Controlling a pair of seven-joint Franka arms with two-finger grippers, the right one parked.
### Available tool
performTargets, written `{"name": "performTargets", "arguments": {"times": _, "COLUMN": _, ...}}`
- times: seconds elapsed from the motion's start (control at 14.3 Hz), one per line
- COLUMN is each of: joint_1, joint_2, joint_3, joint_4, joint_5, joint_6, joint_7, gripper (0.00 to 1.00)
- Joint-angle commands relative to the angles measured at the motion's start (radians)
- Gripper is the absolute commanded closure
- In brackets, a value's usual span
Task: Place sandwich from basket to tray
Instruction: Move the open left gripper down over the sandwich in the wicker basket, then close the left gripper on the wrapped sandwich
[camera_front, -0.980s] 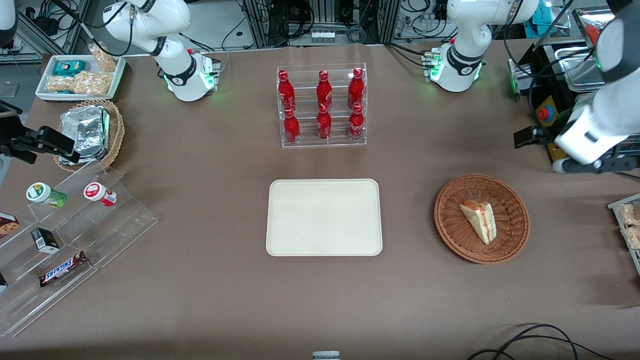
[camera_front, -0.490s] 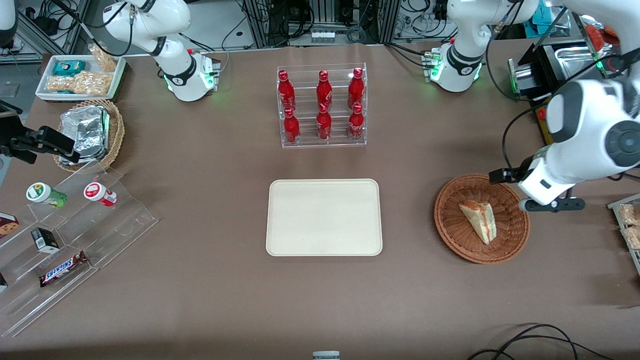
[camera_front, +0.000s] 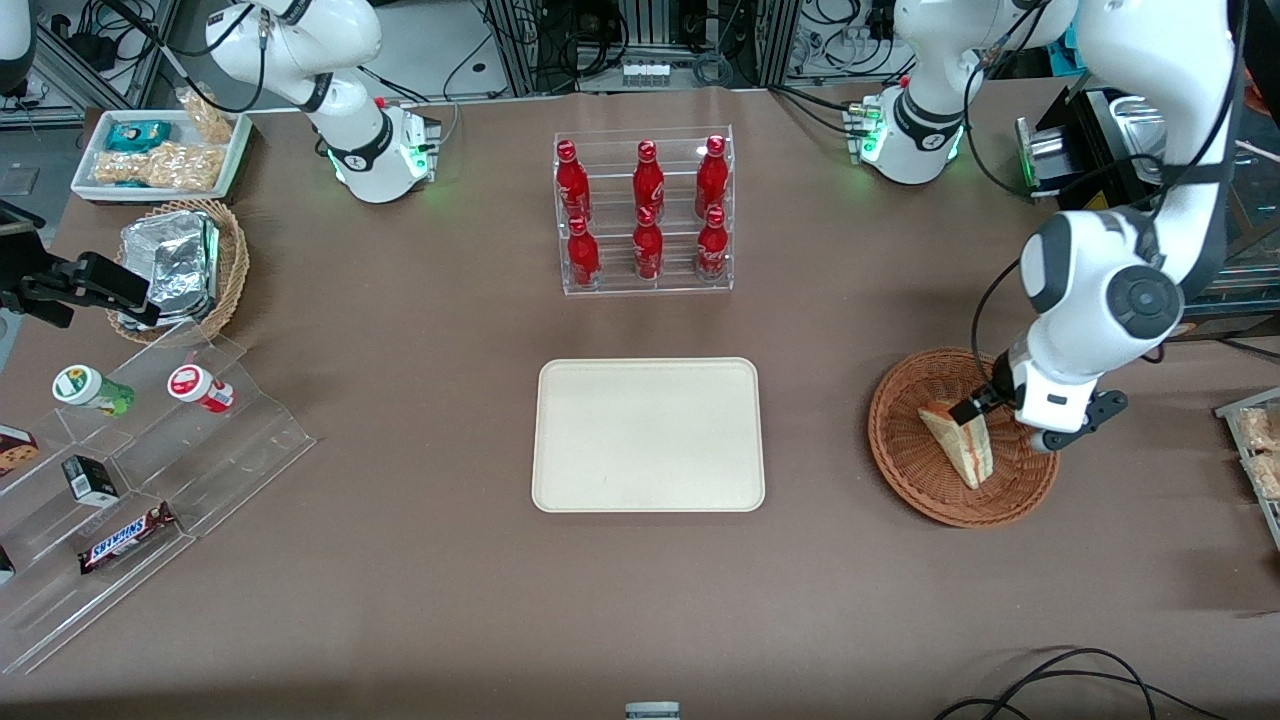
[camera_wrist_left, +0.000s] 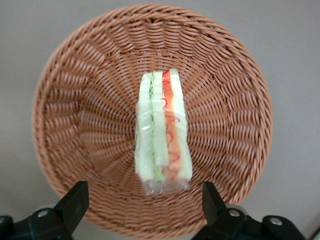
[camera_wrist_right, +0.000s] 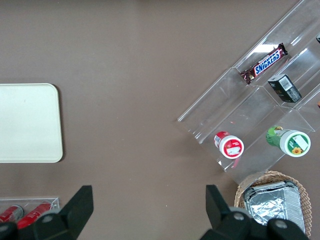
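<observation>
Brown cloth covers the whole table, and on it, about the middle, lies the cream tray with nothing on it. Well apart from the tray, toward the working arm's end, sits the reddish wicker basket. The sandwich lies in the basket, roughly at its centre, a wrapped wedge with its red and green layers showing along the cut edge.

The left arm hangs over the basket, and its gripper is above the sandwich, not touching it. From the wrist view the fingers stand wide apart, one to each side of the wedge's broad end, with wicker visible between them and the wrap.

I'd say this is the reach, with the grasp not yet made. The next move calls for a straight drop until the fingers flank the bread, then a gentle squeeze across the layers; the wrap looks slippery and the bread soft, so too firm a pinch could crush it. After that comes a lift clear of the basket's rim and a carry across to the tray.
</observation>
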Motion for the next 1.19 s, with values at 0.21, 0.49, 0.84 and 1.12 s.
{"name": "performTargets", "arguments": {"times": 0.21, "joint_1": -0.012, "joint_2": 0.095, "joint_3": 0.008, "joint_4": 0.02, "joint_5": -0.01, "joint_6": 0.098, "joint_7": -0.07, "gripper": 0.32}}
{"name": "performTargets", "arguments": {"times": 0.49, "joint_1": -0.011, "joint_2": 0.098, "joint_3": 0.008, "joint_4": 0.04, "joint_5": -0.012, "joint_6": 0.092, "joint_7": -0.111, "gripper": 0.94}}
{"name": "performTargets", "arguments": {"times": 0.84, "joint_1": -0.017, "joint_2": 0.06, "joint_3": 0.004, "joint_4": 0.124, "joint_5": -0.006, "joint_6": -0.083, "joint_7": -0.102, "gripper": 0.98}}
{"name": "performTargets", "arguments": {"times": 1.12, "joint_1": -0.075, "joint_2": 0.066, "joint_3": -0.022, "joint_4": 0.235, "joint_5": -0.004, "joint_6": -0.256, "joint_7": -0.091, "gripper": 0.99}}
